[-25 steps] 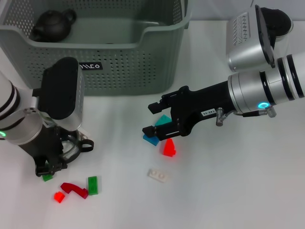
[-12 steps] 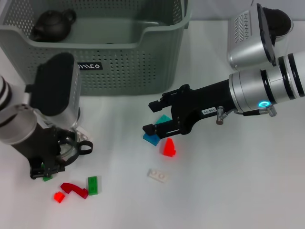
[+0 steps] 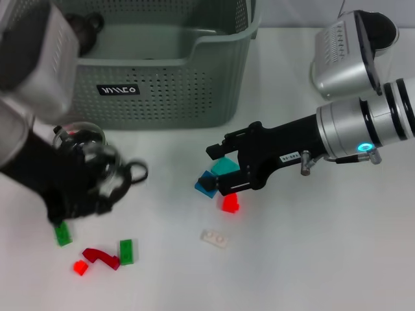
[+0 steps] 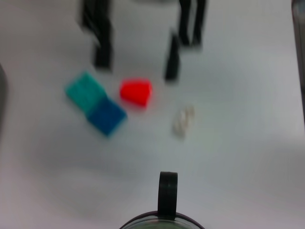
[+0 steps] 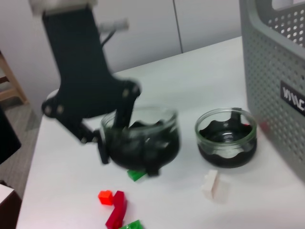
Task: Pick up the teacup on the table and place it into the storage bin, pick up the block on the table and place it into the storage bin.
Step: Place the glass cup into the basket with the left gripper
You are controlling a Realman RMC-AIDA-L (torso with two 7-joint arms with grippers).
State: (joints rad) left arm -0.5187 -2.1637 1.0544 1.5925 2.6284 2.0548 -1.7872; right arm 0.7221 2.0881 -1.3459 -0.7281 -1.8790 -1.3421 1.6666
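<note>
My left gripper (image 3: pixel 87 184) is shut on a glass teacup (image 3: pixel 104 170) with a black handle and holds it above the table; the cup also shows in the right wrist view (image 5: pixel 140 138) and its handle in the left wrist view (image 4: pixel 167 191). The grey-green storage bin (image 3: pixel 168 97) stands behind. My right gripper (image 3: pixel 222 170) is open, its fingers on either side of a teal block (image 3: pixel 225 166). A blue block (image 3: pixel 205 184) and a red block (image 3: pixel 229 204) lie beside it. In the left wrist view the teal block (image 4: pixel 85 90) lies on the table.
A second glass cup (image 5: pixel 226 136) stands on the table by the bin. A dark teapot (image 3: pixel 87 26) sits in the bin. Green (image 3: pixel 63 233), dark red (image 3: pixel 100 257) and white (image 3: pixel 214 238) blocks lie at the front. The silver housing at the back right is part of my right arm.
My left arm has risen from the table with the teacup in its gripper. My right gripper has shifted slightly right, over the teal block.
</note>
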